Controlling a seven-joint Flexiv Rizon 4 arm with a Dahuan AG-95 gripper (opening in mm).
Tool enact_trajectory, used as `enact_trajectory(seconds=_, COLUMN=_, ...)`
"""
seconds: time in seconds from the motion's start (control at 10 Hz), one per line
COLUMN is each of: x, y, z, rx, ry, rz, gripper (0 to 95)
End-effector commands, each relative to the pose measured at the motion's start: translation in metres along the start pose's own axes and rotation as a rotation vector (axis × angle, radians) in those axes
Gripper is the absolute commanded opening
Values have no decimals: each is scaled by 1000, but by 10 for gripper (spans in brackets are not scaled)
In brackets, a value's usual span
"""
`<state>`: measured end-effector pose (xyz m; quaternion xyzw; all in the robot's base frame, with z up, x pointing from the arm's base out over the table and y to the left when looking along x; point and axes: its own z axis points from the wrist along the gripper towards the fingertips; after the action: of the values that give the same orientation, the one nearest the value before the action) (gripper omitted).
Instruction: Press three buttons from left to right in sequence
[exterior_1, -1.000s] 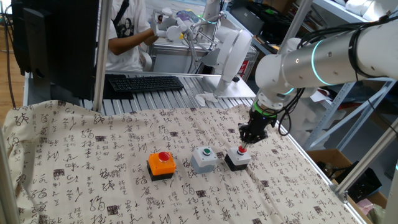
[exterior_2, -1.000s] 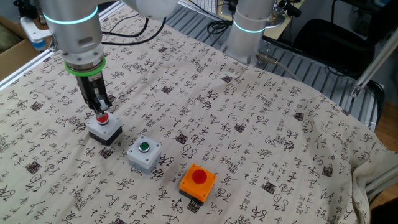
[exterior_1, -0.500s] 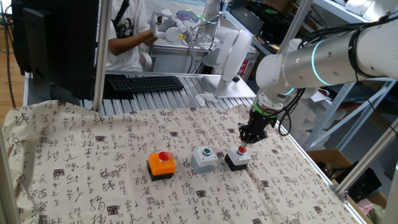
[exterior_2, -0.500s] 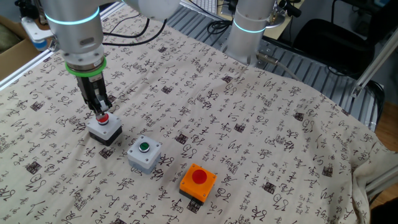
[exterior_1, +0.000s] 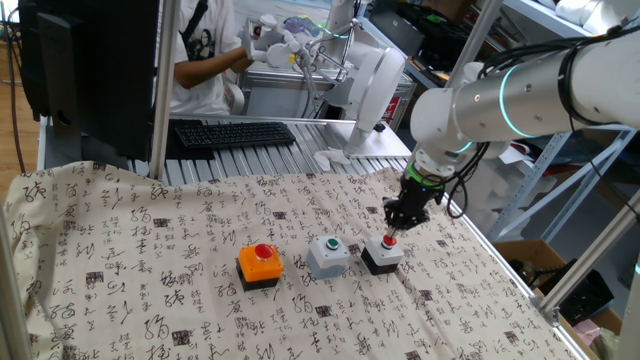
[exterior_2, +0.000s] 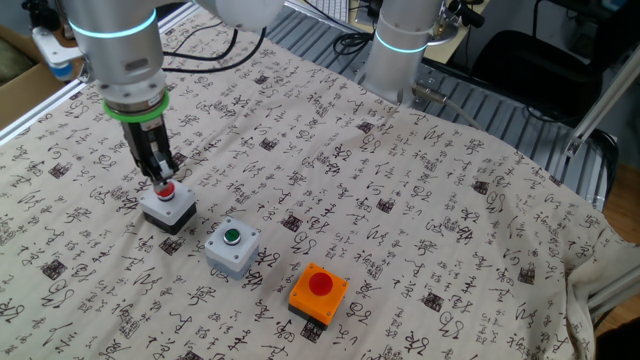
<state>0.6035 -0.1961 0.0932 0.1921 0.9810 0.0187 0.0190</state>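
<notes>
Red on black was what I had under the tool: the black box with its small red button sat at the right end of the row in the view with the keyboard, and the gripper stood straight above it, tip at or just touching the cap. I could not tell whether contact was made. The jaws looked pressed together into one narrow tip in the other view, no gap showing between them.

Grey box with the green button sat just beside it in the middle, and the orange box with the red button beyond that at the left end, all three in a line on the cloth-covered tabletop.

I judged this was the last press of the sequence, so the move turned on a plain vertical line: button directly below the tip, no sideways offset that I could see.
</notes>
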Motion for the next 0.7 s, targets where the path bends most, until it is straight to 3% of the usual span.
enact_trajectory(seconds=0.1, x=0, y=-2, z=1, rx=-23, ry=3, rz=-1, gripper=0)
enact_trajectory(seconds=0.4, x=4, y=-5, z=-10, rx=-11, ry=-3, rz=-2, gripper=0)
enact_trajectory(seconds=0.7, x=6, y=-8, z=-16, rx=-17, ry=-1, rz=-3, gripper=0)
